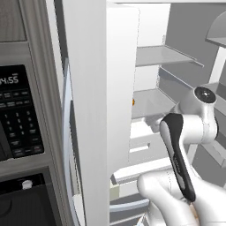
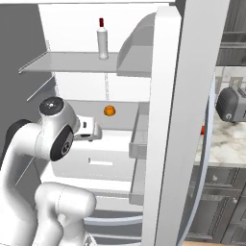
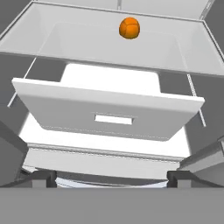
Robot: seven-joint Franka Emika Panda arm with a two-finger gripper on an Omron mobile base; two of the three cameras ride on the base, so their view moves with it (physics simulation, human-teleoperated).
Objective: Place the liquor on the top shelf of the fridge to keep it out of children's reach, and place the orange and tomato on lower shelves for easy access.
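Liquor (image 2: 101,37) sits on the top shelf (image 2: 67,62), orange (image 3: 129,28) on a lower shelf (image 3: 78,39) inside the fridge (image 2: 166,120). Fingers (image 3: 112,178) wide open, holding nothing. Tomato (image 2: 202,129) is probably the red spot on the worktop (image 2: 226,139) past the door; back out clear of the drawer (image 3: 109,114) before you swing over.

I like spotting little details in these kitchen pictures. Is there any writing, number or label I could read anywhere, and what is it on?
"4:55", possibly with a leading digit cut off at the picture's edge: on the microwave display.
Microwave keypad: the button markings are too small and blurred to read.
Liquor bottle: no readable label.
Toaster: no readable text.
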